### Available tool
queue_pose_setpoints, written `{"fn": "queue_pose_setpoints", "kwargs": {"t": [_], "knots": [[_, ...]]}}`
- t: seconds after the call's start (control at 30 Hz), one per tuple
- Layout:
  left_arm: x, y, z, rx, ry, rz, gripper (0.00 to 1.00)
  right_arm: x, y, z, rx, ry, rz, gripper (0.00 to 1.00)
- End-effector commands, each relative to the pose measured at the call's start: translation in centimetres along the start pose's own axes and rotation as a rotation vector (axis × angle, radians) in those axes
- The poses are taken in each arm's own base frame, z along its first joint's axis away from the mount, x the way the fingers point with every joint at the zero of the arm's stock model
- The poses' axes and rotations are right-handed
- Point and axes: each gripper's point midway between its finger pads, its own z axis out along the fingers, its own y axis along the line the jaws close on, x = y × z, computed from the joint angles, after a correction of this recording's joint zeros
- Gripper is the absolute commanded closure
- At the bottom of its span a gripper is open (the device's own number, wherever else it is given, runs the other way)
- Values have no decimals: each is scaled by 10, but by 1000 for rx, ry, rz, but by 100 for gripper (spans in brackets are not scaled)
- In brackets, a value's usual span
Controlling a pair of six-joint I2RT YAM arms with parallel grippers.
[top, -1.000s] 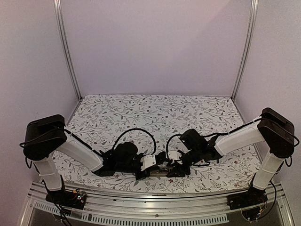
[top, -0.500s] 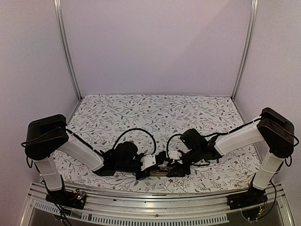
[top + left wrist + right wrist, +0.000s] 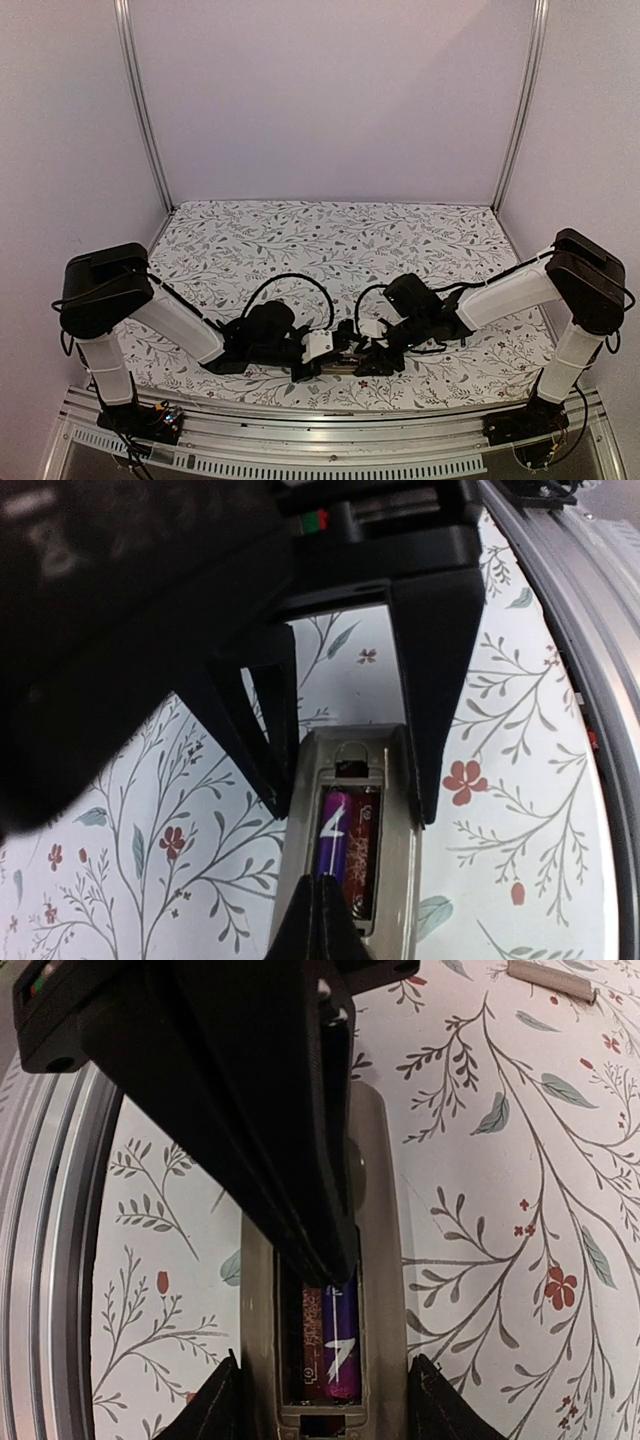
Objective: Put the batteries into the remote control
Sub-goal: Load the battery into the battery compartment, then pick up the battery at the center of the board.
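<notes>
The remote control (image 3: 342, 366) lies tan back up at the table's near edge, its dark recess open. One purple battery (image 3: 336, 830) lies in the left slot of the recess; the slot beside it holds a reddish-brown battery. The batteries also show in the right wrist view (image 3: 343, 1348). My left gripper (image 3: 320, 912) is shut, its joined tips resting on a battery's end. My right gripper (image 3: 320, 1365) straddles the remote (image 3: 385, 1210), one finger against each long side. No third battery shows.
A small tan cover panel (image 3: 550, 978) lies on the floral cloth beyond the remote. The metal rail of the table's near edge (image 3: 590, 630) runs close beside the remote. Both arms meet low at the front middle (image 3: 350, 350).
The left arm's upper link has shifted slightly to the right. Both grippers stay at the remote.
</notes>
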Motion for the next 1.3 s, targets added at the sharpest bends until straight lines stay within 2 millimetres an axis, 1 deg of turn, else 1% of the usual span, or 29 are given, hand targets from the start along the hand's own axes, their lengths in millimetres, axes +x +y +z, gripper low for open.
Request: {"fn": "queue_pose_setpoints", "kwargs": {"t": [0.0,0.07,0.2,0.47,0.67,0.73,0.8,0.83,0.87,0.9,0.93,1.0,1.03,1.07,1.1,1.13,1.17,1.23,1.27], "knots": [[41,-21,6,65,126,-3,100,-15,-6,0,25,-64,-8,53],[35,-15,4,36,108,-9,100,-18,-7,-2,33,-71,-10,51],[15,-5,-10,-7,33,-25,100,-21,-8,-7,44,-80,-11,48],[-22,11,-31,-62,-64,-40,93,-32,-10,-17,69,-108,-18,38],[-32,18,-41,-89,-91,-52,89,-37,-12,-26,78,-117,-9,34],[-35,22,-48,-113,-102,-63,87,-43,-14,-35,79,-135,4,35],[-37,29,-58,-153,-117,-77,84,-53,-19,-50,91,-179,23,37],[-38,33,-63,-172,-128,-87,80,-59,-24,-57,101,-203,59,39],[-40,37,-69,-194,-139,-97,70,-64,-33,-65,118,-222,96,40],[-42,40,-74,-214,-153,-107,54,-70,-42,-75,137,-245,155,42],[-43,43,-79,-233,-162,-114,44,-70,-59,-85,179,-258,221,42],[-46,46,-86,-253,-175,-123,28,-60,-99,-108,317,-269,469,48],[-48,49,-88,-268,-180,-133,23,-46,-117,-120,411,-241,582,50],[-49,52,-90,-285,-185,-149,18,-34,-132,-134,516,-222,705,50],[-51,54,-92,-293,-190,-159,15,-17,-143,-149,642,-173,778,45],[-51,60,-94,-329,-188,-170,13,-2,-149,-170,774,-135,846,39],[-51,66,-96,-359,-185,-180,12,13,-152,-187,882,-102,936,35],[-52,73,-99,-395,-185,-195,12,45,-145,-215,1008,-38,1068,32],[-52,75,-99,-403,-183,-198,12,62,-138,-221,1046,6,1115,31]]}}
